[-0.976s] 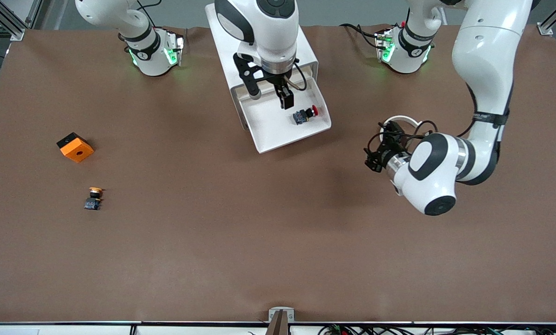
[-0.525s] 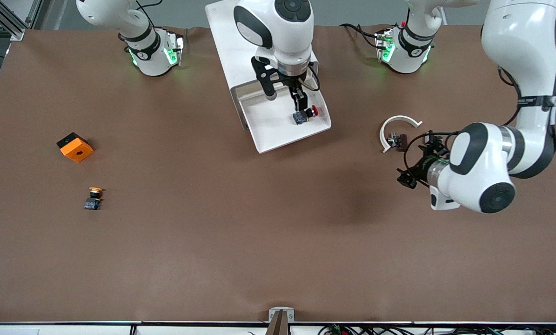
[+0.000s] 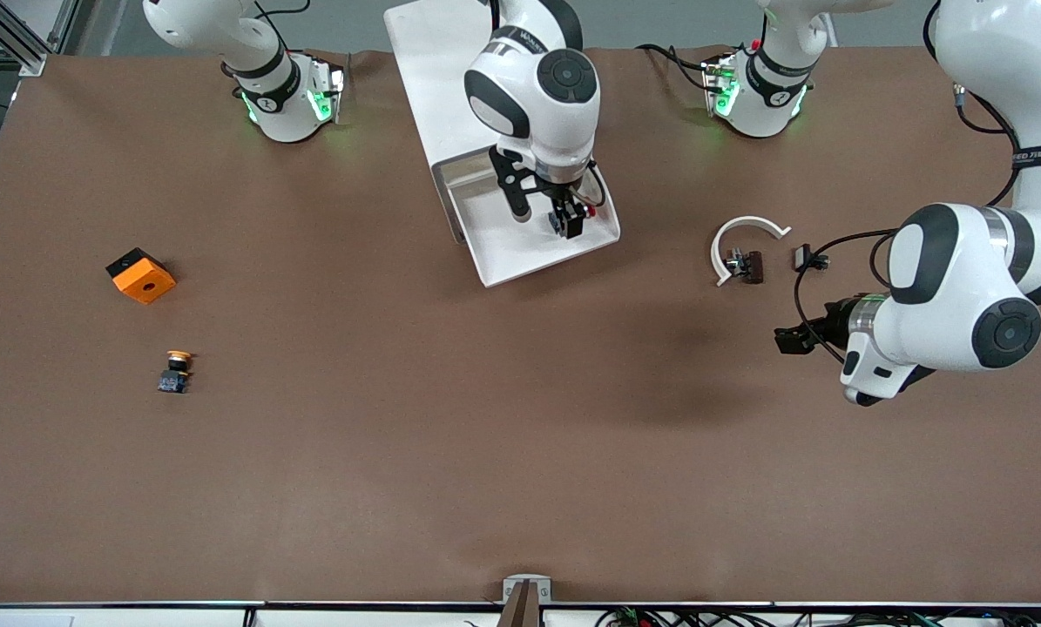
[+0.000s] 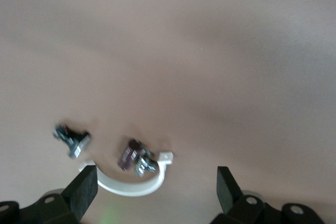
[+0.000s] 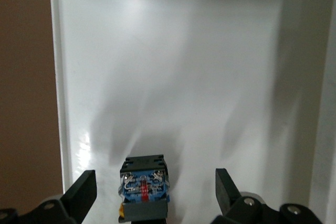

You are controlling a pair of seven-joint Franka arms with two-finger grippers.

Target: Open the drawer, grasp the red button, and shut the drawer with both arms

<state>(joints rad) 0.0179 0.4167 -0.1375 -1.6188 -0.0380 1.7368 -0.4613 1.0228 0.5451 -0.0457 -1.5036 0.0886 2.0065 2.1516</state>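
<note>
The right hand (image 3: 570,219) hangs spread over the button (image 5: 144,186) in the open drawer (image 3: 503,248); the left hand (image 3: 790,339), spread, waits above the table (image 3: 450,418).

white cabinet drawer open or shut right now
Open: the shallow white drawer sticks out of the white cabinet, with the red-capped button lying inside it.

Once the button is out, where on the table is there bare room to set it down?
Bare brown table runs from the drawer front toward the front camera, bordered by the orange cube and orange-capped button. It is crowded around the white clip, near the left gripper. The right gripper is above the drawer.
</note>
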